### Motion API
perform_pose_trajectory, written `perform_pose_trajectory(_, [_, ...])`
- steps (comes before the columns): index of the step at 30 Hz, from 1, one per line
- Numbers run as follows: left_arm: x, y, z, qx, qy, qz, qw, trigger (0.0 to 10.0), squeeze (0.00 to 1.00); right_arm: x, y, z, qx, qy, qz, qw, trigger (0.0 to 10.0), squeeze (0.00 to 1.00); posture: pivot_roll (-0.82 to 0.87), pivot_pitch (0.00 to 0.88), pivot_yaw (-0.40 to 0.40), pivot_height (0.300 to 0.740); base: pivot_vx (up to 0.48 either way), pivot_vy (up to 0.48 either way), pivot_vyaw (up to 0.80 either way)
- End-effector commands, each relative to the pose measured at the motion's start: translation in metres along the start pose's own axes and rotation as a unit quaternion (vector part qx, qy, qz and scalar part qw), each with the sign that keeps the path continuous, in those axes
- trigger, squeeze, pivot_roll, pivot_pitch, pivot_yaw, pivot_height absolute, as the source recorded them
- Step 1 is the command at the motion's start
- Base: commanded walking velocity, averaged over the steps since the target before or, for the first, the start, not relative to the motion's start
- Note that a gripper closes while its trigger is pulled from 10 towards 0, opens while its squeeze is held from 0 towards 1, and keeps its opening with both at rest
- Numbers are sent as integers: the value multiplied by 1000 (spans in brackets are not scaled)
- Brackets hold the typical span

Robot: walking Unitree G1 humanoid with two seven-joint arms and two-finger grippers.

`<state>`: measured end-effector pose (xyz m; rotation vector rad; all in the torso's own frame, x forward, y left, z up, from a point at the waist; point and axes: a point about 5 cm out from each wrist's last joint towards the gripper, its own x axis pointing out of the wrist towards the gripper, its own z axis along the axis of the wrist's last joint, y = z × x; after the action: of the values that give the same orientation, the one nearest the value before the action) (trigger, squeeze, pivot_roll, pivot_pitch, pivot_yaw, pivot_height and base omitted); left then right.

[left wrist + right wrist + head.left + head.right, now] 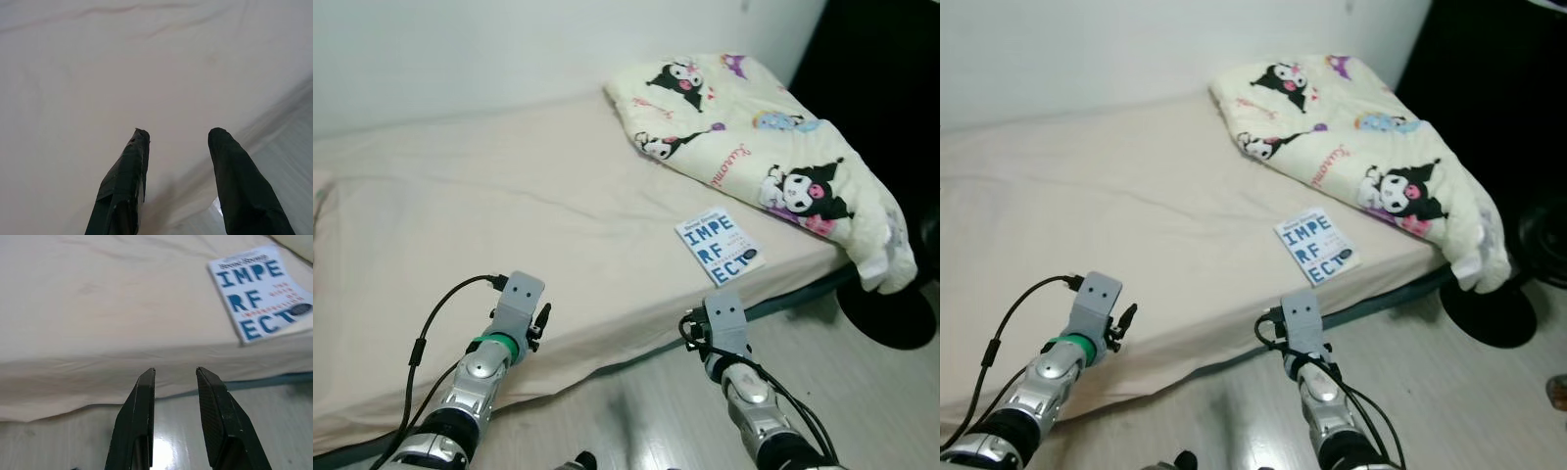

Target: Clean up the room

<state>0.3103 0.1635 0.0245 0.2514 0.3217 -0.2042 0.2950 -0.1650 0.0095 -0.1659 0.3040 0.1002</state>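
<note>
Our right end effector [175, 374] and left end effector [177, 137] hover at the bed [509, 225] edge, parted, holding nothing. Beyond the bunched blanket [773, 147], the book [719, 247] lies ahead-right, nearer our right arm.

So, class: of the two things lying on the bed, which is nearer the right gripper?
The white book printed IMPERFECT, flat near the bed's edge just ahead of the right gripper; the cartoon-print blanket lies farther back.

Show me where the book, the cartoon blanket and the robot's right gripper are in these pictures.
book [719, 248], left eye view, middle of its white cover.
cartoon blanket [759, 132], left eye view, middle of the folded cream fabric.
right gripper [175, 374], right wrist view, gap between its open black fingertips.
</note>
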Motion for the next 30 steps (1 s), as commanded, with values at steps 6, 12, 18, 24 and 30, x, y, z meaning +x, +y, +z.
perform_pose_trajectory(6, [-3,-2,-9,5,19,-6,1000,10000,0,-4,2,-9,4,15,6,1000,10000,0,9,45,71,740,0,0,800])
perform_pose_trajectory(12, [-3,-2,-9,6,19,-7,1000,10000,0,-5,3,-10,4,16,8,1000,10000,0,9,46,71,740,0,0,800])
perform_pose_trajectory(18, [-3,-3,-9,6,19,-7,1000,10000,0,-5,3,-10,5,15,7,1000,10000,0,8,47,72,740,0,0,800])
perform_pose_trajectory(24, [-3,-6,-7,18,12,-20,1000,10000,0,-5,1,-9,23,12,-4,1000,10000,0,9,48,72,740,0,0,400])
perform_pose_trajectory(30, [-3,-10,-5,23,3,-36,999,10000,0,-5,1,-9,24,14,-7,1000,10000,0,7,48,73,740,0,-103,0])
